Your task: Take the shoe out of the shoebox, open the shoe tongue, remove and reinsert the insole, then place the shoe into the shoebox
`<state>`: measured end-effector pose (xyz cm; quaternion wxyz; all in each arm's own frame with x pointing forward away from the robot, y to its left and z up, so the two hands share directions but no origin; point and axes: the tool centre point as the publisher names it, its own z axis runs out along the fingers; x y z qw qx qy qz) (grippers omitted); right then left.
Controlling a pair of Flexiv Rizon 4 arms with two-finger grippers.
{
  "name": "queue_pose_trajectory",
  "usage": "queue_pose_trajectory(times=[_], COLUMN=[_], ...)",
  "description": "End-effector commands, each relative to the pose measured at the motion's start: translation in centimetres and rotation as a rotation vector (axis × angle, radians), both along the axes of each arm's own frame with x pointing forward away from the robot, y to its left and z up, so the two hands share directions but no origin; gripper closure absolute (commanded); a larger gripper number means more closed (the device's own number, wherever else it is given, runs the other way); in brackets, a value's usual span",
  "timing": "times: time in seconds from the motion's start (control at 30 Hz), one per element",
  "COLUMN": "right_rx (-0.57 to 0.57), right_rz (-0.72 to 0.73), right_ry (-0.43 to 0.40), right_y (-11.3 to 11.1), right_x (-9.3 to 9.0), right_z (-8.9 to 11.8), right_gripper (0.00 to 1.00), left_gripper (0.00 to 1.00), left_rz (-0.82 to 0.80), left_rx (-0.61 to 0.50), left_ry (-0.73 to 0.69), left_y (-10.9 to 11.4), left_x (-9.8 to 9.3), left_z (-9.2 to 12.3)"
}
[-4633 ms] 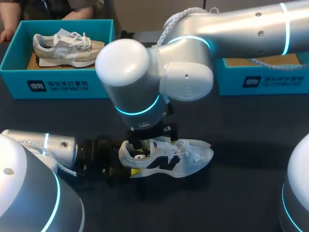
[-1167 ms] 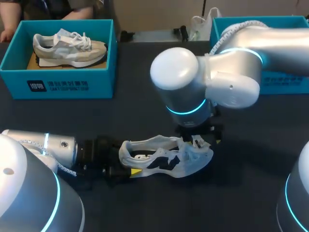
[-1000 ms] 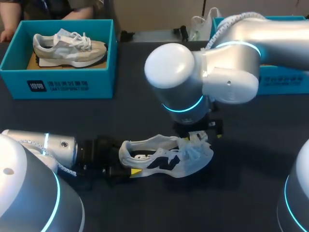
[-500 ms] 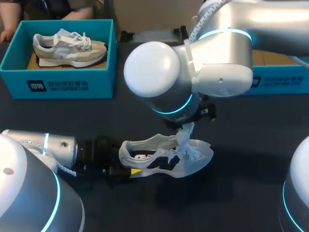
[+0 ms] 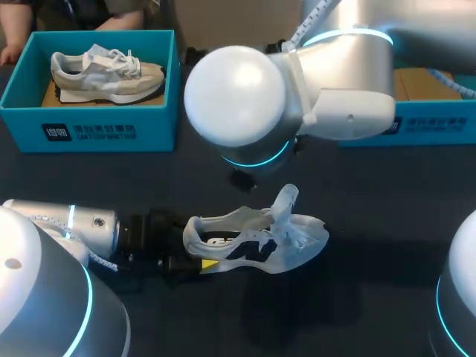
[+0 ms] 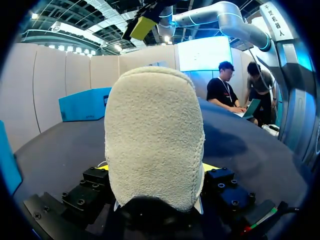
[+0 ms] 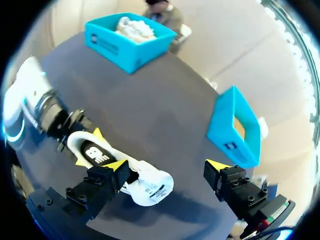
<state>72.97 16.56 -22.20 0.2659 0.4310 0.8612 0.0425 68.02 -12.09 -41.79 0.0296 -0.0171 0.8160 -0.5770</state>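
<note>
Shoe out on the table, tongue up, insole not yet pulled.

My left gripper [image 6: 157, 169] was clamped on the heel of the white shoe [image 5: 256, 242], which sat on the dark table [image 5: 372, 223], well apart from the shoebox [image 5: 424, 123] at my right. The right gripper [image 7: 166, 167] hung above it, fingers spread and holding nothing. The tongue [image 5: 284, 202] stood upright. I judged the danger lay in the reach inside: a finger snagging the opening's edge could twist the shoe out of its single heel hold, or the tongue could flop back.
</note>
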Motion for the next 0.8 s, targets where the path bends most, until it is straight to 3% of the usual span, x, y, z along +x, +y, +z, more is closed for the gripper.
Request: queue_pose_trajectory(times=[0.03, 0.3, 0.57, 0.6, 0.67, 0.7, 0.73, 0.77, 0.8], right_rx=[-0.056, -0.167, -0.233, -0.232, -0.234, -0.238, -0.234, -0.232, -0.230], right_rz=[0.248, 0.588, 0.805, 0.819, 0.837, 0.844, 0.854, 0.858, 0.872], right_ry=[0.047, 0.143, 0.217, 0.220, 0.232, 0.241, 0.248, 0.251, 0.263], right_y=[1.1, 4.6, 6.4, 6.5, 6.6, 6.6, 6.6, 6.6, 6.5], right_x=[0.3, 0.0, -1.2, -1.4, -1.6, -1.7, -1.9, -2.0, -2.2], right_z=[1.1, 1.3, 0.3, 0.2, 0.0, -0.2, -0.4, -0.5, -0.8], right_gripper=[0.00, 0.00, 0.00, 0.09, 0.58, 0.69, 0.91, 1.00, 1.00], left_gripper=[1.00, 1.00, 1.00, 1.00, 1.00, 1.00, 1.00, 1.00, 1.00], left_rz=[-0.002, -0.002, -0.002, -0.002, -0.002, -0.002, -0.002, -0.002, -0.002], left_rx=[0.005, 0.005, 0.005, 0.005, 0.005, 0.005, 0.005, 0.005, 0.005], left_ry=[0.002, 0.002, 0.002, 0.002, 0.002, 0.002, 0.002, 0.002, 0.002], left_y=[0.0, 0.0, 0.0, 0.0, 0.0, 0.0, 0.0, 0.0, 0.0], left_x=[0.2, 0.2, 0.2, 0.2, 0.2, 0.2, 0.2, 0.2, 0.2], left_z=[-0.3, -0.3, -0.3, -0.3, -0.3, -0.3, -0.3, -0.3, -0.3])
